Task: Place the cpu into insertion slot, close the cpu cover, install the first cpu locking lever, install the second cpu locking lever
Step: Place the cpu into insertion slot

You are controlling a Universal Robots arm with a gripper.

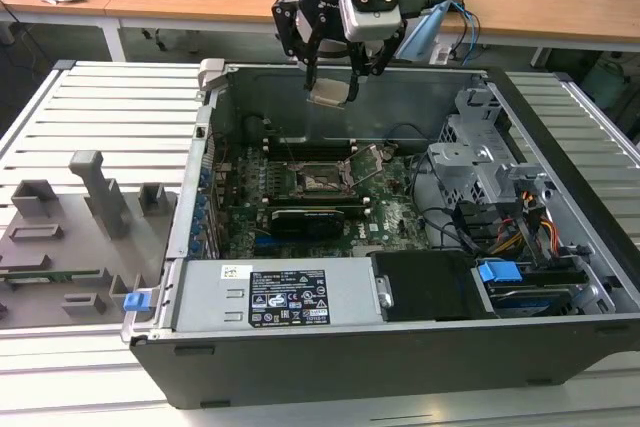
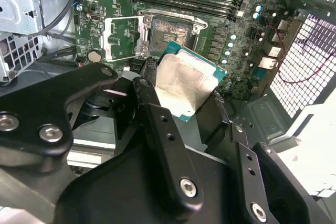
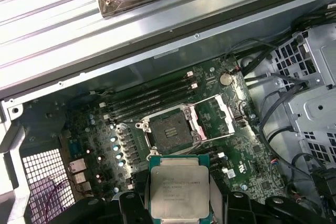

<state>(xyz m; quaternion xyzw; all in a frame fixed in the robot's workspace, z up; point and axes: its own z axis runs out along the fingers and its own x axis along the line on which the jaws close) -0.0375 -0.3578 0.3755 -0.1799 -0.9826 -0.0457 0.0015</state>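
Observation:
My gripper [image 1: 333, 85] hangs above the back of the open computer case [image 1: 190, 207], shut on the cpu [image 1: 330, 94]. The cpu is a flat square chip with a pale metal top [image 2: 184, 85] [image 3: 176, 190] on a green board, held at two opposite edges between the black fingers [image 2: 157, 114]. Below it on the green motherboard lies the insertion slot [image 1: 320, 182] [image 2: 168, 32] [image 3: 169, 129], a dark square socket with a silvery rim and nothing in it. The cpu cover [image 2: 123, 38] [image 3: 215, 116] is swung open and lies flat beside the slot. The cpu is well above the slot and apart from it.
Long memory slots [image 3: 152, 98] run behind the socket. A black card [image 1: 310, 217] lies in front of it. A metal drive cage [image 1: 480, 157] with cables sits at the exterior view's right, a power supply [image 1: 280, 297] at the front. Grey fixtures [image 1: 90, 207] stand outside the case at the left.

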